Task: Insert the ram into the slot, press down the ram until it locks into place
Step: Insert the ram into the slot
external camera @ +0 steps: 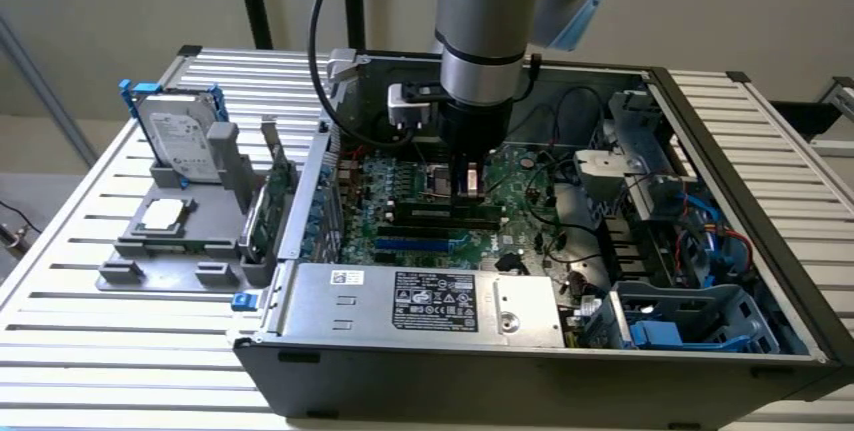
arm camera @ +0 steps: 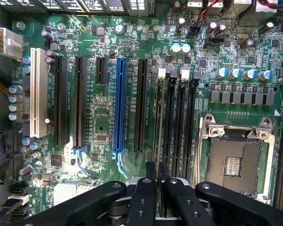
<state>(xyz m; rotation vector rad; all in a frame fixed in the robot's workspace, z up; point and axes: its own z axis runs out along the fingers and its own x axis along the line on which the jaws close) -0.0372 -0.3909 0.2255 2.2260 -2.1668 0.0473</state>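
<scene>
In the exterior view the arm reaches straight down into the open computer case (external camera: 747, 281), which lies on the slatted tabletop (external camera: 80, 351). The hand (external camera: 465, 186) is low over the motherboard. A small striped piece between its fingers looks to be the ram (external camera: 467, 181). The bank of black sockets lies directly beneath and just in front of the hand.

In the wrist view the hand (arm camera: 158, 175) is pressed together on the ram (arm camera: 160, 122). The ram is seen edge-on as a thin pale line running out beyond the fingertips (arm camera: 151, 170). That line runs along the slot (arm camera: 157, 101), the outermost of the parallel black sockets, whose white end clip (arm camera: 161, 72) is at the far end from the hand. The blue slot (arm camera: 119, 103) lies off to one side of the hand and the square CPU socket (arm camera: 236, 162) to the other, both clear of the ram.

My judgement is that the insertion step is in hand: the stick is carried over its socket and lined up lengthwise. I cannot tell whether its lower edge has entered the channel. Nothing shows it locked. Seating calls for the edge to stay square and centred in that one socket, not straying to its neighbour, and for a straight push downward.
</scene>
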